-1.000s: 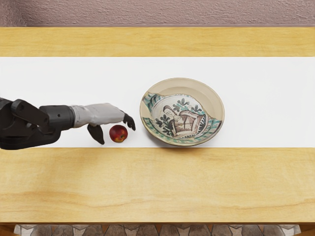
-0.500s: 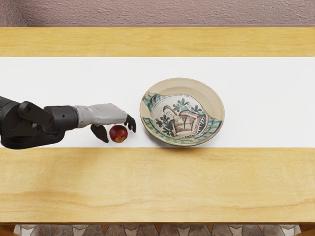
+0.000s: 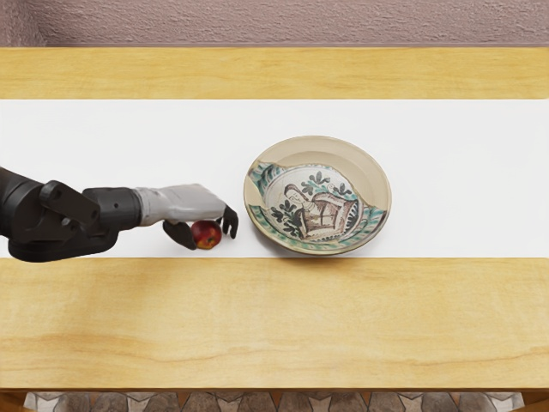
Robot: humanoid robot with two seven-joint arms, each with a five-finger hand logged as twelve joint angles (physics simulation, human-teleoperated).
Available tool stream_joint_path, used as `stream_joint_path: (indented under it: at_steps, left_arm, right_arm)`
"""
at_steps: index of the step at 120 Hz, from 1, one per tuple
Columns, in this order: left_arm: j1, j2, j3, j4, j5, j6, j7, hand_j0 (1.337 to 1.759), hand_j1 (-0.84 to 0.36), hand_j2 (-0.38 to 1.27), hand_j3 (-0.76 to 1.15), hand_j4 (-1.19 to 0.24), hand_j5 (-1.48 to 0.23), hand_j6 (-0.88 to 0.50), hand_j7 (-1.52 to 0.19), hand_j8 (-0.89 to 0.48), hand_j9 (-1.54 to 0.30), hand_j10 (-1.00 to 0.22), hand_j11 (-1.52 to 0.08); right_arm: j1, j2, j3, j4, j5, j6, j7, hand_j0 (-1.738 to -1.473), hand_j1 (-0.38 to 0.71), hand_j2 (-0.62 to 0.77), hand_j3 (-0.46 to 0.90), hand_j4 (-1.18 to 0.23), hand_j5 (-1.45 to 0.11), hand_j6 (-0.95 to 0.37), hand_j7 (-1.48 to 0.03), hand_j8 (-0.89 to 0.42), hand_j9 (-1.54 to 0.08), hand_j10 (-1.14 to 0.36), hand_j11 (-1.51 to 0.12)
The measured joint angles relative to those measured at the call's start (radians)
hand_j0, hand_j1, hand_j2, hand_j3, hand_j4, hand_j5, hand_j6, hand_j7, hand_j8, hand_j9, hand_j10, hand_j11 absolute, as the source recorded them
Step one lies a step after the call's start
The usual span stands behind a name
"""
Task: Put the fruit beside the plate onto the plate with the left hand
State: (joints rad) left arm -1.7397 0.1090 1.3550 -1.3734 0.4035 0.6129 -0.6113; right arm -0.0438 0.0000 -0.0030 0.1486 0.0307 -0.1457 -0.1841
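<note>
1. Red and small, the fruit (image 3: 207,236) sits on the white runner (image 3: 446,172) that crosses the wooden table (image 3: 274,326). It lies just to the left of the plate (image 3: 317,142) and does not touch the rim.

2. The left hand (image 3: 184,206) reaches in from the left and hangs over the fruit, hiding part of its top. Its thumb (image 3: 179,233) is down on the fruit's left side and its dark fingertips (image 3: 230,223) hang on the right, between the fruit and the plate.

3. The hand reads as apart, cupped round the fruit but not clamped on it. The fruit looks to be resting on the cloth, and a sliver of white seems to show beside the fingertips (the view is too steep to be sure of contact).

4. The step in hand is therefore the grasp; carrying and placing are not yet begun, and the plate holds nothing.

5. The next move probably calls for drawing thumb and fingertips together evenly, since a round fruit can roll away from a one-sided push. After that comes a lift high enough to clear the plate's raised rim, a short carry to the right, and a release over the painted centre.
</note>
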Motion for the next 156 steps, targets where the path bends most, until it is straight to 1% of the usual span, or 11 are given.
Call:
stream_joint_path:
  at_steps: [32, 40, 63, 79, 104, 124, 134, 136, 137, 145, 156]
  left_arm:
    - [0.011, 0.0, 0.0, 0.017, 0.001, -0.001, -0.001, 1.653, -0.28, 0.16, 0.0, -0.55, -0.74, -0.51, -0.74, -0.43, -0.77, -0.53, -0.78]
    - [0.012, 0.0, 0.001, 0.02, 0.001, -0.001, -0.001, 1.653, -0.32, 0.31, 0.0, -0.57, -0.75, -0.51, -0.76, -0.43, -0.79, -0.55, -0.79]
    - [0.014, 0.0, 0.003, 0.023, -0.003, 0.0, 0.0, 1.655, -0.31, 0.43, 0.0, -0.64, -0.79, -0.58, -0.81, -0.48, -0.84, -0.61, -0.84]
    - [0.028, 0.0, 0.002, 0.03, -0.005, 0.004, 0.001, 1.655, -0.26, 0.39, 0.0, -0.68, -0.79, -0.66, -0.82, -0.53, -0.86, -0.64, -0.86]
    - [0.031, 0.002, 0.003, 0.042, 0.0, -0.001, 0.003, 1.654, -0.26, 0.41, 0.0, -0.7, -0.88, -0.64, -0.89, -0.49, -0.91, -0.65, -0.9]
    - [0.003, 0.052, 0.006, 0.028, 0.012, -0.003, 0.002, 1.655, -0.27, 0.47, 0.0, -0.72, -0.95, -0.61, -0.94, -0.46, -0.96, -0.64, -0.96]
    - [-0.034, 0.059, 0.011, 0.017, 0.028, -0.006, 0.001, 1.655, -0.29, 0.51, 0.0, -0.73, -1.0, -0.59, -0.98, -0.44, -0.99, -0.63, -0.99]
    - [-0.056, 0.061, 0.012, 0.011, 0.033, -0.006, 0.001, 1.655, -0.29, 0.48, 0.0, -0.73, -1.02, -0.58, -0.99, -0.44, -0.99, -0.63, -0.99]
    - [-0.07, 0.063, 0.012, 0.007, 0.037, -0.007, 0.001, 1.655, -0.29, 0.53, 0.0, -0.73, -1.02, -0.57, -0.99, -0.43, -1.0, -0.62, -1.0]
    - [-0.147, 0.093, 0.011, -0.028, 0.065, -0.006, 0.001, 1.655, -0.32, 0.57, 0.0, -0.74, -1.05, -0.55, -1.01, -0.42, -1.02, -0.61, -1.02]
    - [-0.245, 0.108, 0.004, -0.085, 0.102, -0.006, 0.002, 1.654, -0.32, 0.53, 0.0, -0.75, -1.08, -0.54, -1.02, -0.42, -1.04, -0.6, -1.04]
  right_arm:
    - [0.0, 0.0, 0.0, 0.0, 0.0, 0.0, 0.0, -1.658, -0.35, 0.0, 0.0, 0.0, 0.0, 0.0, 0.0, 0.0, 0.0, 0.0, 0.0]
    - [0.0, 0.0, 0.0, 0.0, 0.0, 0.0, 0.0, -1.658, -0.35, 0.0, 0.0, 0.0, 0.0, 0.0, 0.0, 0.0, 0.0, 0.0, 0.0]
    - [0.0, 0.0, 0.0, 0.0, 0.0, 0.0, 0.0, -1.658, -0.35, 0.0, 0.0, 0.0, 0.0, 0.0, 0.0, 0.0, 0.0, 0.0, 0.0]
    - [0.0, 0.0, 0.0, 0.0, 0.0, 0.0, 0.0, -1.658, -0.35, 0.0, 0.0, 0.0, 0.0, 0.0, 0.0, 0.0, 0.0, 0.0, 0.0]
    - [0.0, 0.0, 0.0, 0.0, 0.0, 0.0, 0.0, -1.658, -0.35, 0.0, 0.0, 0.0, 0.0, 0.0, 0.0, 0.0, 0.0, 0.0, 0.0]
    - [0.0, 0.0, 0.0, 0.0, 0.0, 0.0, 0.0, -1.658, -0.35, 0.0, 0.0, 0.0, 0.0, 0.0, 0.0, 0.0, 0.0, 0.0, 0.0]
    - [0.0, 0.0, 0.0, 0.0, 0.0, 0.0, 0.0, -1.658, -0.35, 0.0, 0.0, 0.0, 0.0, 0.0, 0.0, 0.0, 0.0, 0.0, 0.0]
    - [0.0, 0.0, 0.0, 0.0, 0.0, 0.0, 0.0, -1.658, -0.35, 0.0, 0.0, 0.0, 0.0, 0.0, 0.0, 0.0, 0.0, 0.0, 0.0]
    - [0.0, 0.0, 0.0, 0.0, 0.0, 0.0, 0.0, -1.658, -0.35, 0.0, 0.0, 0.0, 0.0, 0.0, 0.0, 0.0, 0.0, 0.0, 0.0]
    - [0.0, 0.0, 0.0, 0.0, 0.0, 0.0, 0.0, -1.658, -0.35, 0.0, 0.0, 0.0, 0.0, 0.0, 0.0, 0.0, 0.0, 0.0, 0.0]
    - [0.0, 0.0, 0.0, 0.0, 0.0, 0.0, 0.0, -1.658, -0.35, 0.0, 0.0, 0.0, 0.0, 0.0, 0.0, 0.0, 0.0, 0.0, 0.0]
